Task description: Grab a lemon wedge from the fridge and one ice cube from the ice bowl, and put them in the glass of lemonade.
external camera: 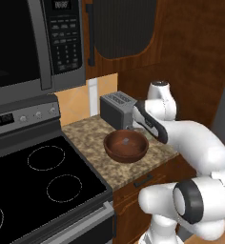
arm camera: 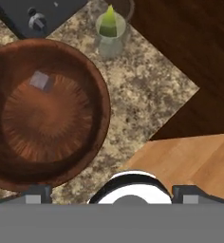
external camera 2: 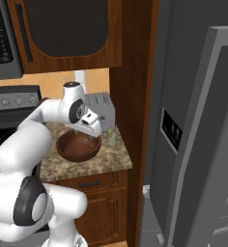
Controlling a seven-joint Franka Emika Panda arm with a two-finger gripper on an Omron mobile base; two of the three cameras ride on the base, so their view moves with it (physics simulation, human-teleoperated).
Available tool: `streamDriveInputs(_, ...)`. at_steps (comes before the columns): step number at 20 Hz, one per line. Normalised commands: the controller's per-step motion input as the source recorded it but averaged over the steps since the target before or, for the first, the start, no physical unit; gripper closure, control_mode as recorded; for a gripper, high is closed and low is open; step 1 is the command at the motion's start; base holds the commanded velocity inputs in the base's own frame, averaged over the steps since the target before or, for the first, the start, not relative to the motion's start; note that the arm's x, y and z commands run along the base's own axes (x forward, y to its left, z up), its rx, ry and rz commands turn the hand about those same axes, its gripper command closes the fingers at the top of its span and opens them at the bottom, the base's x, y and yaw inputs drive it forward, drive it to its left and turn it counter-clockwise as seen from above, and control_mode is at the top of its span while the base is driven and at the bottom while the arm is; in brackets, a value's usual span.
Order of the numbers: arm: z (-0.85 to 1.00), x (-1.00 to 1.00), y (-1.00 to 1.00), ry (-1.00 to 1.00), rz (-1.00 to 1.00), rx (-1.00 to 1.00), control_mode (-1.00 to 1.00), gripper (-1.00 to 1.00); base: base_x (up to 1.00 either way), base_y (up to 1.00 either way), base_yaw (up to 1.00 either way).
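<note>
Wooden ice bowl (arm camera: 47, 114) sits on the granite counter (arm camera: 147, 95) with one ice cube (arm camera: 39, 80) inside, and the glass of lemonade (arm camera: 110, 33), holding a wedge, stands near its rim. Beside them is the silver toaster (external camera: 117, 109), and the fridge (external camera 2: 198, 144) stands at the right. The gripper (arm camera: 111, 192) hangs above the counter edge, fingers wide apart and holding nothing.

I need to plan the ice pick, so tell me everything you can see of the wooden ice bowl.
The ice bowl is round, shallow and dark reddish-brown, with ringed wood grain inside. It sits upright on the speckled granite counter, in front of the silver toaster and apart from the glass of lemonade. One small pale ice cube lies inside, off centre. Nothing grips it.
</note>
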Motion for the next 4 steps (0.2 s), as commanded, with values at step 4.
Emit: streamDriveInputs(4,0.14,-0.56,0.02,0.02,0.14,0.0,-1.0,-1.0,0.0,0.0,0.0)
